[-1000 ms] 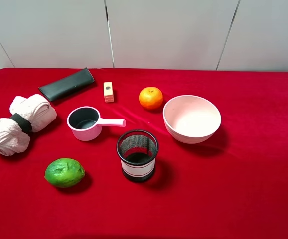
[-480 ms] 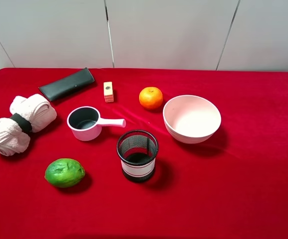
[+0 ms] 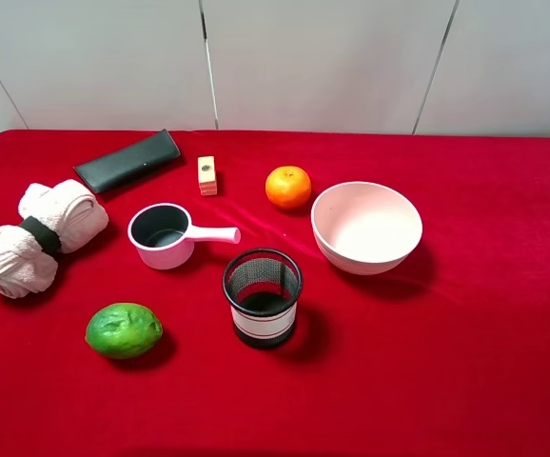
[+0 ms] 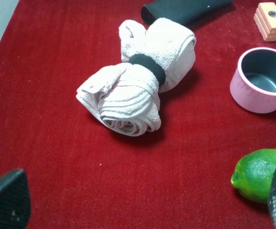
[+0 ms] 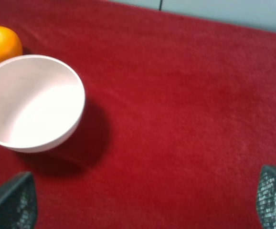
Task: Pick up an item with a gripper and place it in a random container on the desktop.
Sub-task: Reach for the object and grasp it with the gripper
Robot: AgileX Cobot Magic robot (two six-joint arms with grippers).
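The orange (image 3: 288,187) sits on the red cloth desktop (image 3: 465,362) at the back middle, just left of the big bowl; it also shows in the right wrist view (image 5: 2,45). The small pink saucepan cup (image 3: 161,259) stands left of centre with its handle pointing right, and is empty; it also shows in the left wrist view (image 4: 257,98). No arm shows in the exterior view. My left gripper (image 4: 143,205) is open and empty, its fingertips (image 4: 6,200) wide apart near the towel and lime. My right gripper (image 5: 143,200) is open and empty, near the big bowl.
A large pink bowl (image 3: 365,227) (image 5: 30,102) stands right of centre. A black mesh cup (image 3: 263,297) stands at front centre, a green lime (image 3: 123,329) (image 4: 262,174) front left. A rolled towel (image 3: 37,236) (image 4: 138,93), a black case (image 3: 127,160) and a wooden block (image 3: 206,175) lie at left and back.
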